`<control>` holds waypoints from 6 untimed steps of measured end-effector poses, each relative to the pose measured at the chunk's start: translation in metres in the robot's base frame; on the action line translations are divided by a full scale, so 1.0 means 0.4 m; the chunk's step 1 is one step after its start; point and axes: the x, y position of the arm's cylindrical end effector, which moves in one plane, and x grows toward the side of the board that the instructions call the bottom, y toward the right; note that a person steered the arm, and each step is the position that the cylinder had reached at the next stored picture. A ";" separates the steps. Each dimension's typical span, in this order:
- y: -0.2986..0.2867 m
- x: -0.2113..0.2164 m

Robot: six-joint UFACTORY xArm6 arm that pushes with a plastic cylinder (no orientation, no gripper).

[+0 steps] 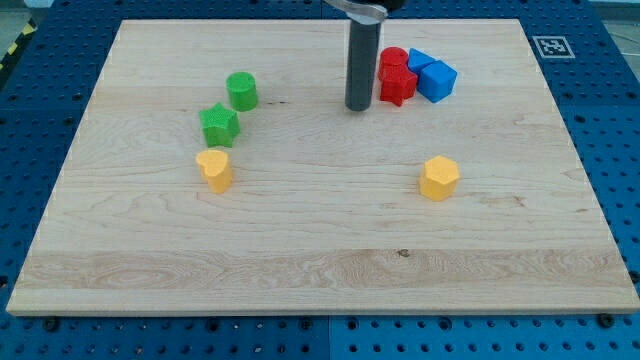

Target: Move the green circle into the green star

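1. green circle (241,90) — short ribbed cylinder, upright, round, no long axis to tell.
2. Sits toward the table's top-left, just above green star (219,124), nearly touching.
3. my tip (358,106) — bare rod, no claw — stands well right, beside the red blocks (396,76).

**Bright Blocks on Pale Wood**

A pale, straight-grained wooden board (320,250) lies on a blue perforated table (610,110). At left sit a green circle (242,90) and a green star (219,124), both finely ridged, with a yellow heart-like block (214,169) nearer. Far right of centre cluster two red blocks (396,77) and two blue blocks (431,76). A yellow hexagon (439,178) sits at right. The rod to my tip (358,107) is dark grey. A black-and-white marker (550,46) patterns the table just off the board's far right corner.
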 end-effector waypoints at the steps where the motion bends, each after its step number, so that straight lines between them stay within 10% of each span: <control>1: -0.003 -0.010; 6: -0.045 -0.131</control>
